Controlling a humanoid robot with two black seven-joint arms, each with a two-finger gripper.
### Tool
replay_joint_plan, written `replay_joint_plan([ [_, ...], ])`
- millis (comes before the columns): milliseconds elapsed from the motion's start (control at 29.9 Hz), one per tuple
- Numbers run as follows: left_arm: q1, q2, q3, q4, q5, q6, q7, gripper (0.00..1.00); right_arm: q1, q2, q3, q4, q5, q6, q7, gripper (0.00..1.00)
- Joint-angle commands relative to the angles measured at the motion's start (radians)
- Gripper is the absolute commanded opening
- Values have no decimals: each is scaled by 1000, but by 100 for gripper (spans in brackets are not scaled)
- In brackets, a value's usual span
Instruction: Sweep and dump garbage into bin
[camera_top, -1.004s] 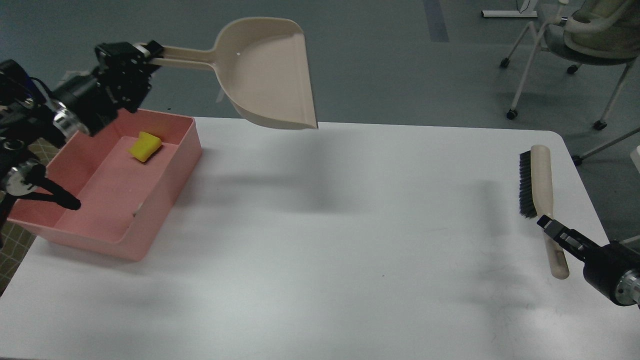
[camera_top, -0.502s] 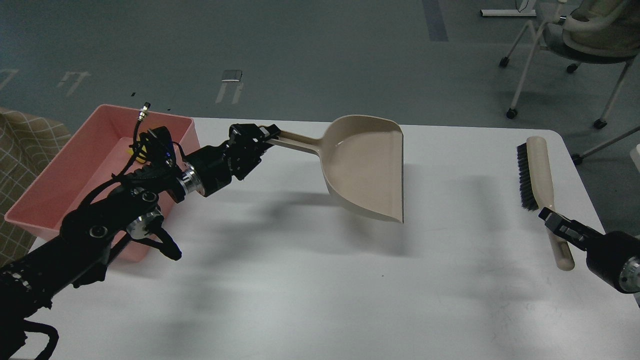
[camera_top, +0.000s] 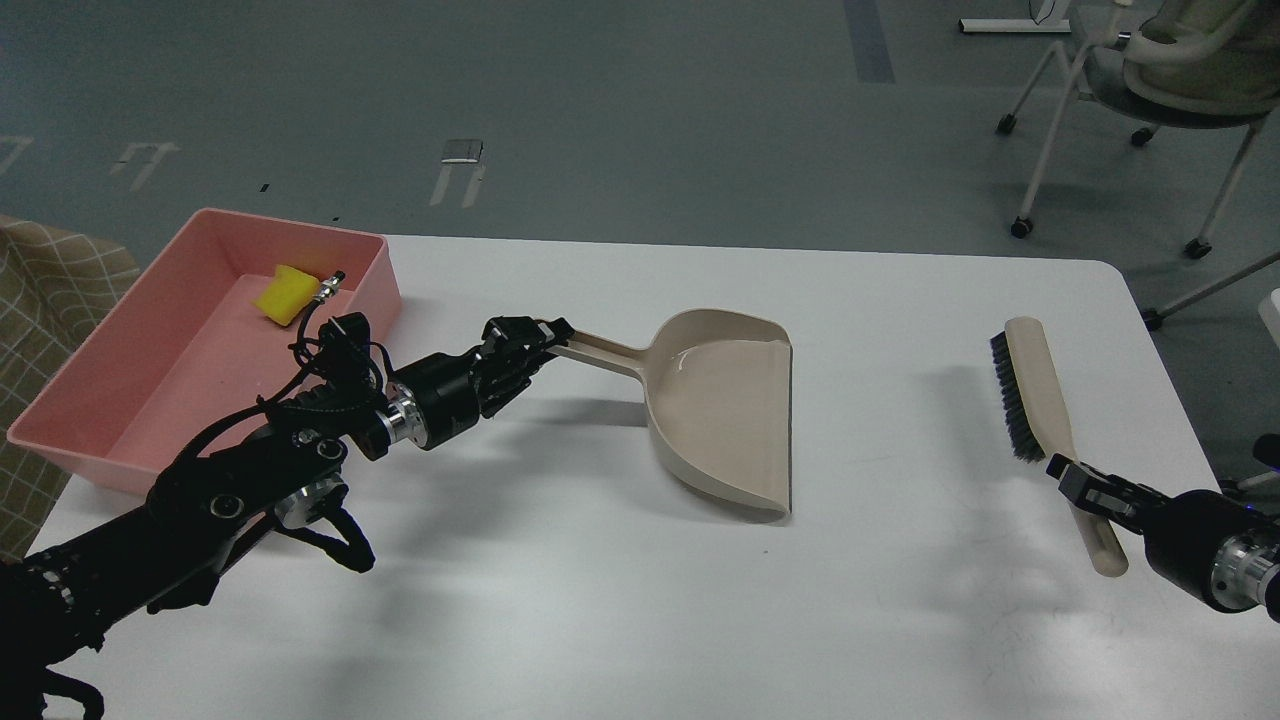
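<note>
The left hand (camera_top: 535, 340) grips the dustpan (camera_top: 722, 415) handle, the right hand (camera_top: 1075, 483) grips the brush (camera_top: 1040, 410), and either could slip onto the surface (camera_top: 600, 600)

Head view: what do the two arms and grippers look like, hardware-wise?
Both arms are black with polished silver rings at the wrist joints. The left gripper is black and blocky with two short fingers; a loose black cable with a small metal plug loops above its forearm. The right gripper is black, on a rounded black wrist housing.

Glossy plastic dustpan (camera_top: 725, 420); matt pink plastic bin (camera_top: 150, 420); smooth white table (camera_top: 620, 620).
</note>
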Motion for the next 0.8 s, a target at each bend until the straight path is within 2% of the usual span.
replay_joint_plan([
  [0, 16, 31, -4, -3, 0, 0, -1, 0, -22, 2, -18, 0, -2, 0, 2, 6],
  [167, 23, 57, -11, -15, -1, -1, 3, 0, -24, 2, -21, 2, 0, 0, 6, 6],
  [201, 23, 57, -12, -15, -1, -1, 3, 5, -24, 3, -21, 0, 0, 0, 6, 6],
  [268, 22, 59, -12, -15, -3, -1, 5, 36, -21, 6, -22, -4, -5, 0, 5, 10],
  [301, 22, 59, -12, -15, -3, -1, 5, 36, -21, 6, -22, -4, -5, 0, 5, 10],
  [368, 22, 68, -12, -15, -1, -1, 3, 47, -19, 9, -22, -6, -6, 0, 2, 19],
  [402, 22, 70, -12, -15, -3, -1, 3, 49, -19, 11, -22, -8, -5, 0, 2, 21],
  [469, 23, 71, -14, -15, -6, -1, 5, 64, -19, 14, -22, -12, -6, -2, -1, 33],
  [770, 20, 90, -15, -15, -32, -1, 3, 76, -16, 14, -18, -14, -5, -3, -1, 45],
])
